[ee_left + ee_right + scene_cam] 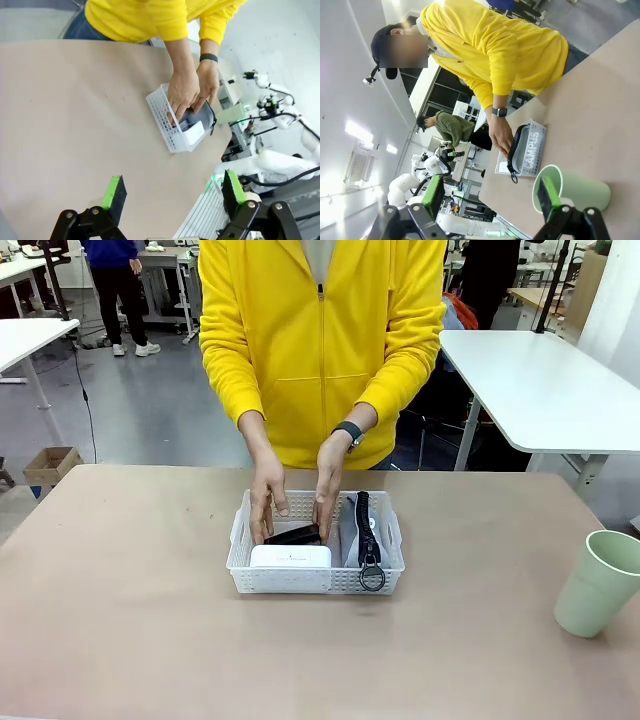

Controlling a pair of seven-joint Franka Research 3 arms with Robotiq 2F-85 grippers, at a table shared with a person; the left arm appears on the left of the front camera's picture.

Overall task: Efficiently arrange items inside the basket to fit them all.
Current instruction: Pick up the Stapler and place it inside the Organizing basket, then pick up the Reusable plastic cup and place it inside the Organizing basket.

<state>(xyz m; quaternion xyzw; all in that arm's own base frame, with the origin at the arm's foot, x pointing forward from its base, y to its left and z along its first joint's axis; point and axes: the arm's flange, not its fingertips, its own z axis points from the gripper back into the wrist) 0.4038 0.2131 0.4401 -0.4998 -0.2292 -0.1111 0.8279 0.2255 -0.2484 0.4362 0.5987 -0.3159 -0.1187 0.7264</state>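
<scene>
Your left gripper [172, 187] has its jaws spread wide with nothing between the green pads. It hangs above bare table [75, 125], well apart from the basket [162, 112]. Your right gripper [491, 192] is likewise spread and holds nothing. In its wrist view the pale green cup [570, 190] sits just past one of its fingers [547, 195].

From the front you see that cup [600, 582] standing upright on the table [130, 620] on your right side. It is outside the basket [315, 582] and well apart from it.

The basket sits mid-table toward the far edge, in front of a person in a yellow hoodie [320, 340]. Both of the person's hands are down inside it and block your way in from above. The hand with the dark wristwatch [328, 485] and the bare-wristed hand [268, 495] bracket the small dark flat object [293, 535].

The flat white box [290, 556] lies against the near wall, just in front of that dark object. The grey pouch [350, 540] fills the right part of the basket. Its black zipper [364, 520] is uppermost and its ring [372, 578] hangs over the near rim.

Count:
- one basket
- one cup
- one pouch
- one white box
- one dark object
- two hands of the person
- two grippers

Around the table, a white table [540, 380] stands behind on the right and a cardboard box [52, 465] sits on the floor at the left.
</scene>
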